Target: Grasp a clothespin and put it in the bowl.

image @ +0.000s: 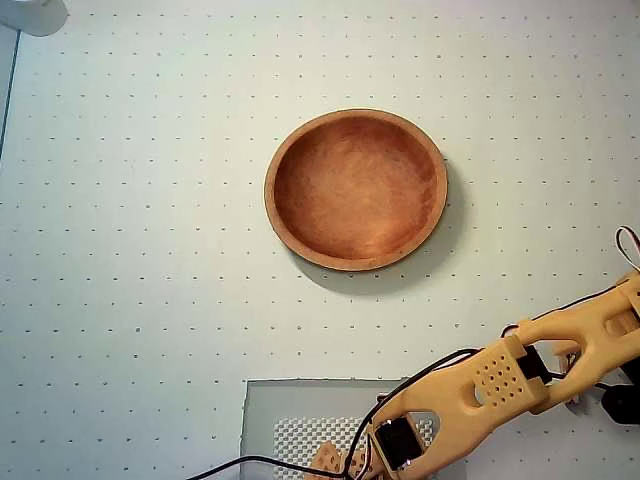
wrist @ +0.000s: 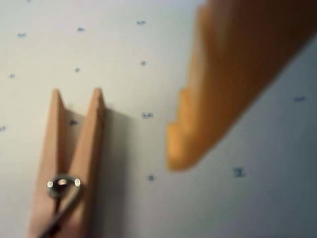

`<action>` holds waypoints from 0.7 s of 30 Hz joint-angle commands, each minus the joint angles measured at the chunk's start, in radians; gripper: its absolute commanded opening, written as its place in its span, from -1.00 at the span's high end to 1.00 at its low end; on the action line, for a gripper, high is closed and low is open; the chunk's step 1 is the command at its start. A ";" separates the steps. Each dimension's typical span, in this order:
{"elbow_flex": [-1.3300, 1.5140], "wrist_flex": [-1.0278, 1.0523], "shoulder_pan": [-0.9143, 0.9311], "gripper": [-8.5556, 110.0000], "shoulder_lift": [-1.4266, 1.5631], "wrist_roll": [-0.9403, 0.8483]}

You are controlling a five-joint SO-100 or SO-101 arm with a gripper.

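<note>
Overhead view. Wooden bowl (image: pixel 355 188): round, reddish-brown, lighter rim, empty, resting above centre on dotted white table (image: pixel 130 250). Yellow arm (image: pixel 520 375): entering from bottom edge, reaching up-right toward right edge; black cable trailing along it. Grey mat (image: pixel 300 405) with a perforated white patch at bottom centre, partly under the arm. Gripper end near right edge; claw state not readable here. Clothespin not made out in this view. White rounded object (image: pixel 32 14) at top-left corner.

Wrist view. Clothespin (wrist: pixel 67 163): light wood, lying flat on the dotted surface at lower left, two tapered legs pointing up, metal coil near bottom. One orange finger (wrist: pixel 208 109): blurred, stepped edge, descending from upper right, tip just right of the clothespin, apart from it. Second finger out of frame; claw spread cannot be told. Clothespin ungrasped, well apart from the bowl.
</note>
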 commanded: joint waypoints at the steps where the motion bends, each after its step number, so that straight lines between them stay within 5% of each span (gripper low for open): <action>1: -0.046 0.009 0.000 0.45 0.011 -0.002; 21: -0.048 0.009 0.000 0.45 -0.103 -0.012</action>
